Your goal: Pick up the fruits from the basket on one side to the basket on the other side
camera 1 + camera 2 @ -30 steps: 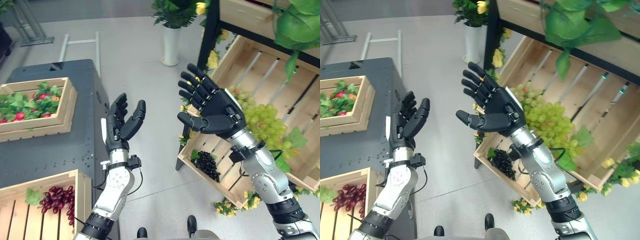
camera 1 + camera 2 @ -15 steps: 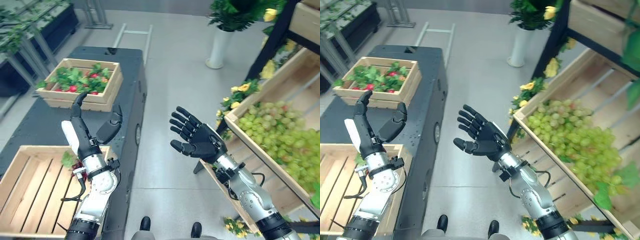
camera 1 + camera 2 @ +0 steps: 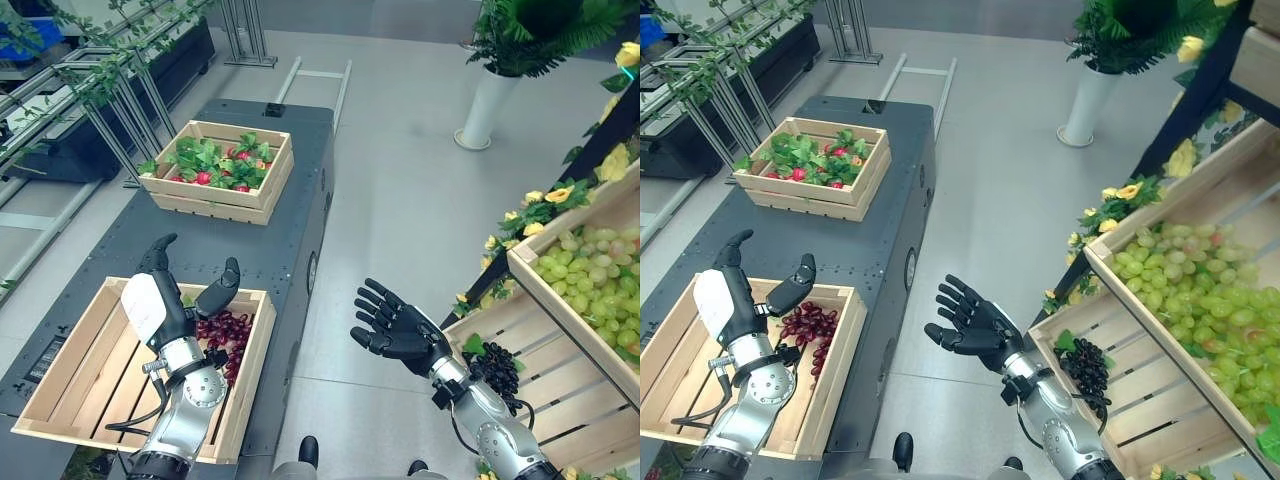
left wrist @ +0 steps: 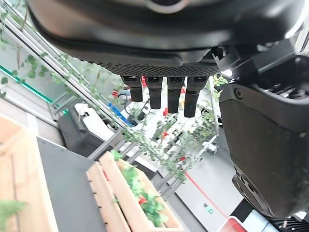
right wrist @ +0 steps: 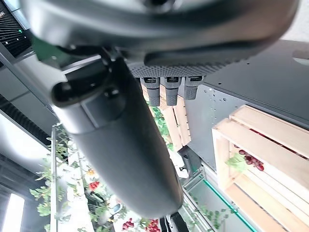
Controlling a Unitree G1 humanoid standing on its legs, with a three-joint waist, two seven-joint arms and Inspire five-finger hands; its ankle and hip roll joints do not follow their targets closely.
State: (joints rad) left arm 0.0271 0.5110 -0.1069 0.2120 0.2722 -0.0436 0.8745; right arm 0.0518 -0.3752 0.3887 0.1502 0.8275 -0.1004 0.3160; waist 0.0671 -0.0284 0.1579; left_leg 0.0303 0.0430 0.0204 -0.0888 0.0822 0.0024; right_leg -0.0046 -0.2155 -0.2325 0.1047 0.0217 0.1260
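— How are the two hands at this moment?

— The left hand (image 3: 175, 305) is raised above the near wooden crate (image 3: 72, 382), with the fingers straight and spread, and it holds nothing. The right hand (image 3: 975, 327) is also spread wide, palm up, above the grey floor (image 3: 990, 215) between the dark table (image 3: 200, 235) and the slanted crates on the robot's right. It is empty too.

— And where are the fruits?

— A bunch of dark red grapes (image 3: 222, 335) lies in the near wooden crate, at the end closer to the table's edge, just beside the left hand. A green leaf (image 5: 235, 162) lies next to this bunch. On the right side, a bunch of black grapes (image 3: 1086, 368) lies in the lower slanted crate (image 3: 560, 395), near the right wrist. Above it, the upper slanted crate (image 3: 1200, 200) has a big heap of green grapes (image 3: 1195, 290).

— Anything else on the table?

— Yes, a far wooden crate (image 3: 775, 190) with green leaves and small red fruits (image 3: 798, 173). It is well apart from the near one. A white vase (image 3: 1085, 105) with a plant stands on the floor behind.
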